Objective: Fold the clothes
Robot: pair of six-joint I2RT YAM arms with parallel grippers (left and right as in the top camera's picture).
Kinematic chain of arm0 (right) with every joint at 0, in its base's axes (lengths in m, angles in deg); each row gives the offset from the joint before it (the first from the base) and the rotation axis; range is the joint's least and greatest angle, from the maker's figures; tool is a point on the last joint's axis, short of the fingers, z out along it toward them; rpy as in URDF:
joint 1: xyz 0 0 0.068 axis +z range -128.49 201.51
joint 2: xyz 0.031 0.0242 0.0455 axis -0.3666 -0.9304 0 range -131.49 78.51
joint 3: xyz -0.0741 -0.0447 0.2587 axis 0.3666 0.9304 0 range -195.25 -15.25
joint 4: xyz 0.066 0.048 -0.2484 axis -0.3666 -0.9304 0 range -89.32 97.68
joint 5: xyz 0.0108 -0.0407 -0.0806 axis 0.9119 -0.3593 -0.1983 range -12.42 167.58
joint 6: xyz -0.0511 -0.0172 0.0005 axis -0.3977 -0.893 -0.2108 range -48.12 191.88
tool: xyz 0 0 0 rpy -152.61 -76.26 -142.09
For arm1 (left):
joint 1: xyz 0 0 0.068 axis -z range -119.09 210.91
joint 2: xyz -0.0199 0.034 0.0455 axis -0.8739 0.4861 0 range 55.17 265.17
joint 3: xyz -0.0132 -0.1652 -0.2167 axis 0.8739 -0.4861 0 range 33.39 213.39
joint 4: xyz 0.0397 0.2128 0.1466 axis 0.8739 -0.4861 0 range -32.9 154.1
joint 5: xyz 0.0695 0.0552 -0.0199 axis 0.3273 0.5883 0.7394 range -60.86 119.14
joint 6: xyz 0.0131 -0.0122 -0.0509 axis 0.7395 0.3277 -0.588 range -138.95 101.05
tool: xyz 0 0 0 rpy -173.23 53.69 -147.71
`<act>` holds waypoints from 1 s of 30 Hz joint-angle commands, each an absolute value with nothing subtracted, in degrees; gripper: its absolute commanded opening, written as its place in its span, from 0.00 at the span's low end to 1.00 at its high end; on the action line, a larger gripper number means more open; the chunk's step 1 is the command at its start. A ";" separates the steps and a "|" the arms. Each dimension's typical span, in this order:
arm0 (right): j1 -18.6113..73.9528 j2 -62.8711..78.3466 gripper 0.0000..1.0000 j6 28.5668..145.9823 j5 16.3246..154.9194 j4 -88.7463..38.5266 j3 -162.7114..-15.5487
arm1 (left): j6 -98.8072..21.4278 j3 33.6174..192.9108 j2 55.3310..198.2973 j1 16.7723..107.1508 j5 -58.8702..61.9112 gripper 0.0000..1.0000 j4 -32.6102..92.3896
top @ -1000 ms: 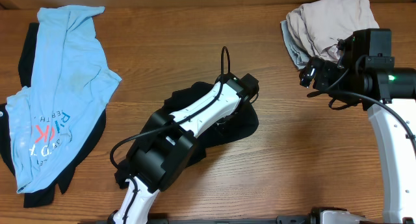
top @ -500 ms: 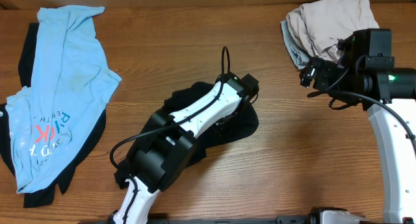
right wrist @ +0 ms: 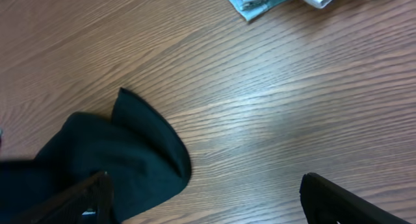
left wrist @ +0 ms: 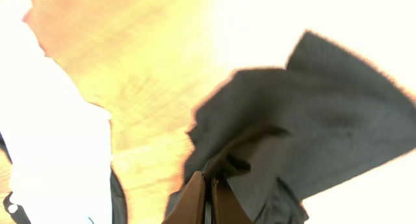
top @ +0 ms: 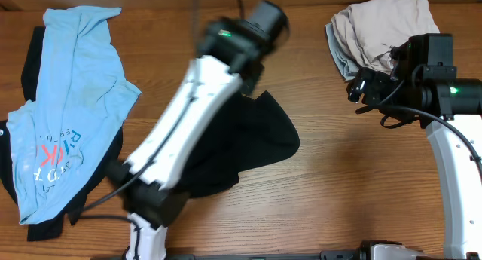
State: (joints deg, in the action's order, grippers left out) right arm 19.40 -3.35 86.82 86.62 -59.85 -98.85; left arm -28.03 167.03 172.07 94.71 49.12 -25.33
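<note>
Brown wood grain covers the desk, and its middle holds the black shirt, bunched up, with one fold drawn upward. The left hand is closed tight on that fold; its wrist view shows a pinch of dark cloth between the fingertips and the rest hanging below. The left arm stands high over the desk and looks blurred from overhead.

The right hand is spread wide and has hold of nothing. It hovers over bare wood just beside the beige and grey heap in the far right corner. A pointed flap of the black shirt shows at the lower left of its wrist view. The blue tee lies well apart on the left, spread over another dark piece.

This looks like the opening step: getting the shirt up and out flat before any fold. To do it well, the lift should go high enough for the cloth to hang free and drop its creases. It should also be steady, as so small a pinch could slip. I cannot tell how many layers it has caught. The right hand would best take that pointed flap. Both could then draw the cloth apart and lay it on the bare wood between the tee and the heap.
</note>
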 commanded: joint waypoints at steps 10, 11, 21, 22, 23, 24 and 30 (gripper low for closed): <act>30.59 -3.33 0.96 86.62 88.37 -55.61 -96.57 | -28.56 180.61 158.67 82.36 50.61 0.04 -21.29; 31.68 -3.64 0.96 86.62 88.37 -55.46 -96.57 | -28.01 180.76 157.86 81.62 50.65 0.04 -20.39; 42.48 -10.06 0.96 86.62 88.39 -53.51 -96.57 | -26.66 180.80 152.27 78.89 50.72 0.04 -12.41; 43.77 -10.92 0.96 86.62 88.39 -52.94 -96.57 | -26.64 180.80 152.11 78.89 50.72 0.04 -12.11; 45.10 -11.77 0.96 86.62 88.39 -52.22 -96.57 | -26.61 180.80 152.09 78.89 50.72 0.04 -11.91; 46.50 -12.67 0.96 86.64 88.39 -51.26 -96.57 | -26.61 180.85 152.05 78.89 50.70 0.04 -11.87; 54.70 -18.94 0.96 86.88 90.46 -42.91 -96.57 | -26.61 180.85 152.05 78.89 50.70 0.04 -11.85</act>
State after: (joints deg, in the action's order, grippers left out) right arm 51.46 -16.34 86.84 88.37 -45.01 -96.81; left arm -27.58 179.38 153.10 79.17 49.56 -12.55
